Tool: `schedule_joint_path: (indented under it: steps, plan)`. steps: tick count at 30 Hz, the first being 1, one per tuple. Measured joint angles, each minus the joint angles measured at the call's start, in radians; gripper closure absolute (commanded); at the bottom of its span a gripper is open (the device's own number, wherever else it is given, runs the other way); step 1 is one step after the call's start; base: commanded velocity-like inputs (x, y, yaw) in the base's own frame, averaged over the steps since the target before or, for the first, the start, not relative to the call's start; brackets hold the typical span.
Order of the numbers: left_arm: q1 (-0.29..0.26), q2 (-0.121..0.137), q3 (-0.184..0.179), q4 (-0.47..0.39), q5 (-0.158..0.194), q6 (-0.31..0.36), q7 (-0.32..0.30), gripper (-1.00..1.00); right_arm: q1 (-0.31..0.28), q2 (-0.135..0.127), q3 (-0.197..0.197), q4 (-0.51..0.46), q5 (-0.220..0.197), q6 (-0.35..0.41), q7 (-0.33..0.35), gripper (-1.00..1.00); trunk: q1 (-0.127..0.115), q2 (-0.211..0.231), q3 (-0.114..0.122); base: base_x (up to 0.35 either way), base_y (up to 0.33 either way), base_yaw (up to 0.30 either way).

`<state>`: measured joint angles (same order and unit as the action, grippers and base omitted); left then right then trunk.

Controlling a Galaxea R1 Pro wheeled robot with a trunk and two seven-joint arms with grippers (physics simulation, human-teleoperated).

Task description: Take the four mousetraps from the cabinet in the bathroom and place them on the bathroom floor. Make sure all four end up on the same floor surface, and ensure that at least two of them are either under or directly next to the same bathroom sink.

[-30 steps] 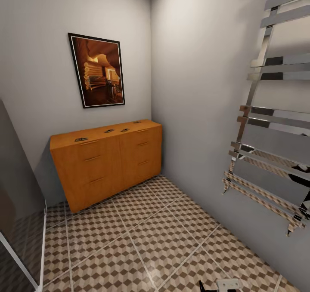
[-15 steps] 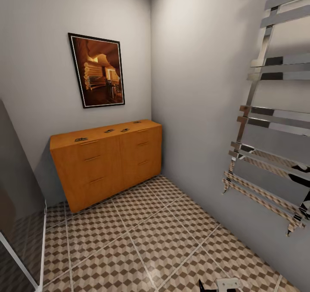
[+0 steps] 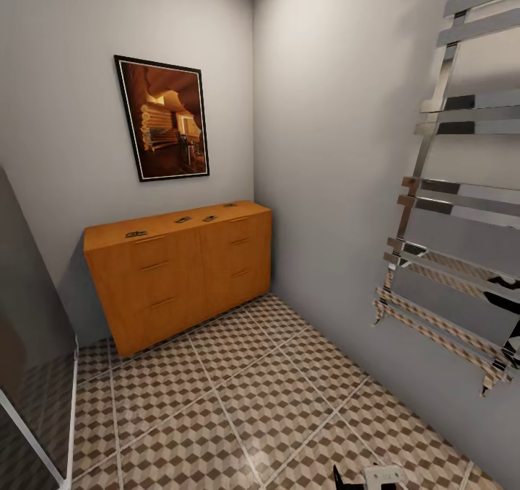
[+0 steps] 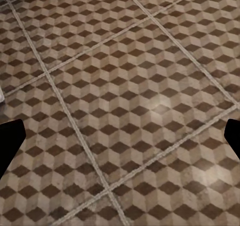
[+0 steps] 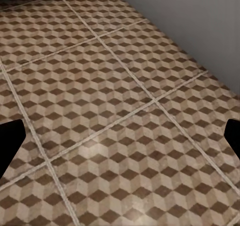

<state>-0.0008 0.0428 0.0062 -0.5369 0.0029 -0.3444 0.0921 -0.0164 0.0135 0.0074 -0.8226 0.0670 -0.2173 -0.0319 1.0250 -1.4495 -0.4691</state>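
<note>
Down at the very bottom of the head cam there's a bit of black and white robot hardware [image 3: 372, 477], can't tell which arm it belongs to. Both wrist cams look straight down at the floor [image 4: 125, 96]: big square tiles w/ that brown/beige/cream cube print and pale grout lines. On the left gripper [image 4: 120, 136] the two dark fingertips sit at opposite edges of the pic, so the claw is spread wide, nothing between them. Same deal w/ the right gripper [image 5: 120, 136], tips far apart, just tile under it, plus a strip of grey wall.

Further out, a chrome towel rail [image 3: 448, 216] hangs on the right-hand wall and mirrors the tile pattern. At the left edge there's a glass panel w/ a white frame [image 3: 29, 374].

Back in the corner sits the cabinet [image 3: 180, 273], low, wide, orange-brown wood, drawer fronts w/ slim bar handles. The mousetraps [image 3: 136, 234] are all on top of it, four small flat dark-ish bits spread along the top; too far off for detail. Above it a framed picture [image 3: 162, 118] in warm orange tones.
</note>
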Motion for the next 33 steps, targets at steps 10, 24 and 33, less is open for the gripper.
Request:
schedule_joint_path:
  steps: [10, 24, 33]
  plan:
    - [0.000, 0.000, 0.001, 0.000, 0.000, 0.001, 0.000, -1.00, 0.000, 0.000, 0.000, 0.000, 0.000, 0.000, -0.002, -1.00, 0.000, 0.000, 0.000, 0.000, 0.000, 0.217]
    - [0.000, -0.001, 0.001, 0.002, 0.000, 0.001, 0.002, -1.00, 0.000, 0.001, 0.000, 0.000, 0.000, 0.000, -0.003, -1.00, 0.000, 0.000, 0.000, 0.030, -0.030, 0.278]
    - [0.000, -0.003, 0.000, 0.003, 0.001, 0.001, 0.002, -1.00, 0.000, 0.002, 0.000, 0.000, 0.000, 0.000, -0.003, -1.00, 0.000, 0.000, 0.000, 0.179, -0.178, 0.261]
